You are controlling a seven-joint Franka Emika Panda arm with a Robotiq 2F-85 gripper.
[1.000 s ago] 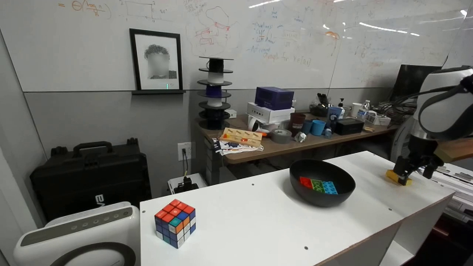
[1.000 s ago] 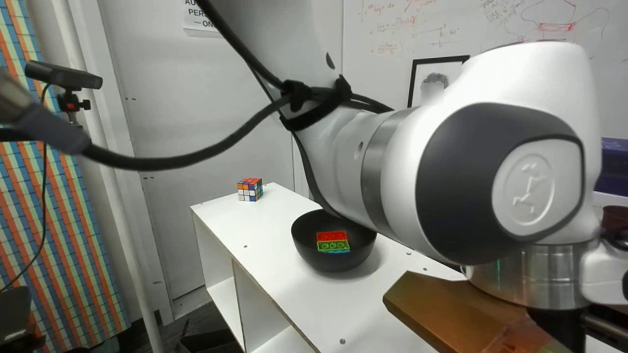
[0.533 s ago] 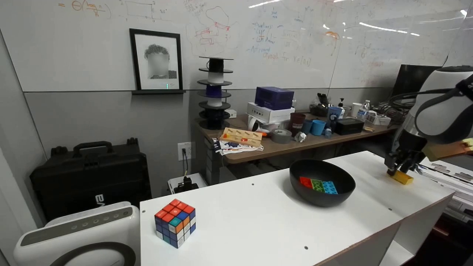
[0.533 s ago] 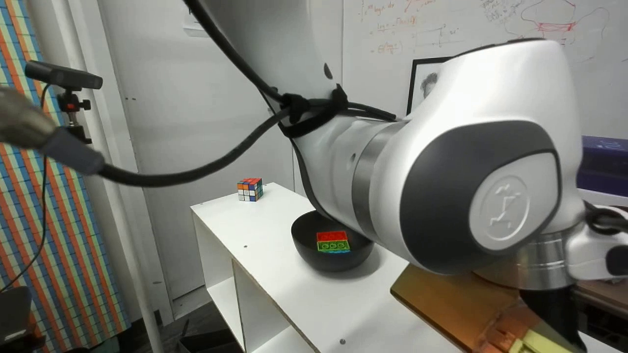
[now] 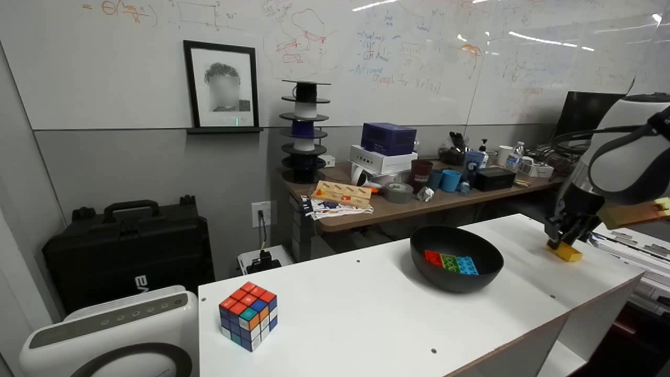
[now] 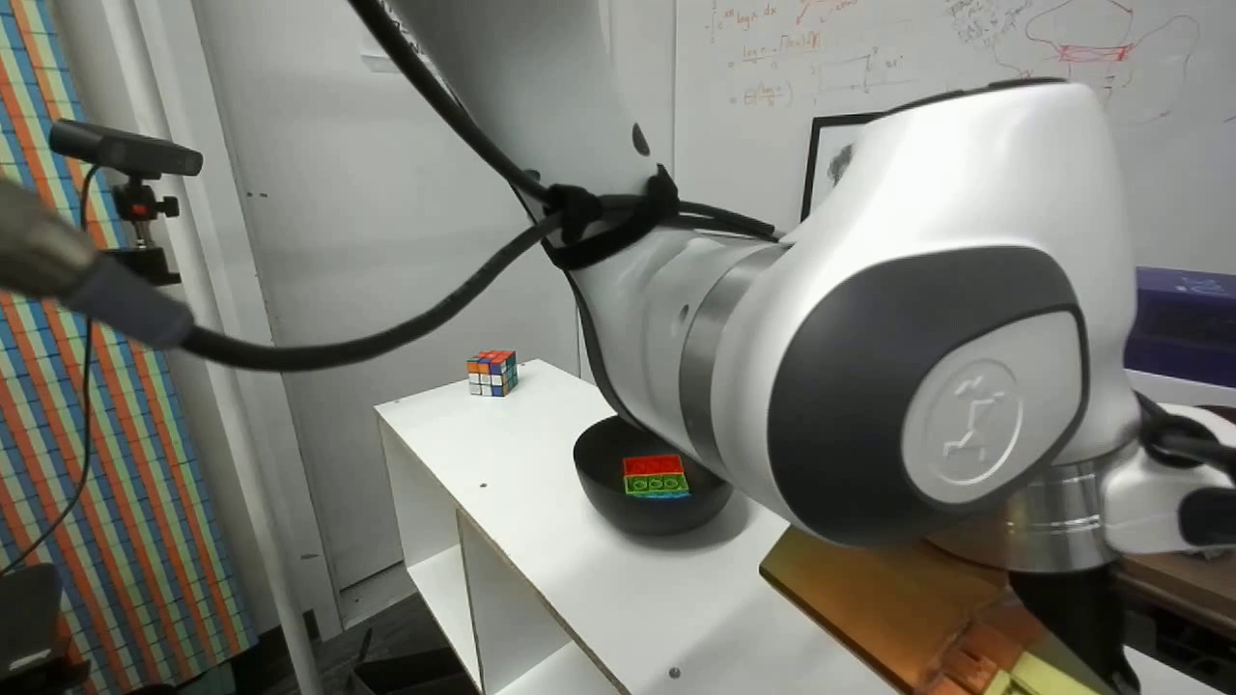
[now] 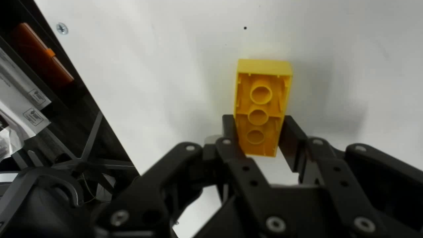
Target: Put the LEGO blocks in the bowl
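Observation:
The yellow block (image 7: pixel 261 109) lies with its hollow, tubed underside up, in the wrist view. My gripper (image 7: pixel 258 132) is shut on it, one black finger pressed to each long side near the block's lower end. In an exterior view the same yellow block (image 5: pixel 569 254) shows below the gripper (image 5: pixel 565 242), at or very near the white surface. The black bowl (image 5: pixel 455 285) stands to the left there. Inside it lie a red block (image 5: pixel 432 257), a green block (image 5: pixel 449 262) and a blue block (image 5: pixel 466 265), side by side. In an exterior view the arm hides the fingers.
A puzzle cube (image 5: pixel 248 317) sits at the far end of the white tabletop (image 5: pixel 340 314), beyond the bowl. The tabletop's edge runs close beside the yellow block. Behind stands a desk (image 5: pixel 335 222) with boxes and cups.
My fingers have come together onto the yellow block and the hand has shifted and turned slightly. The block has turned a little. Bowl, its three blocks and the cube stay put.

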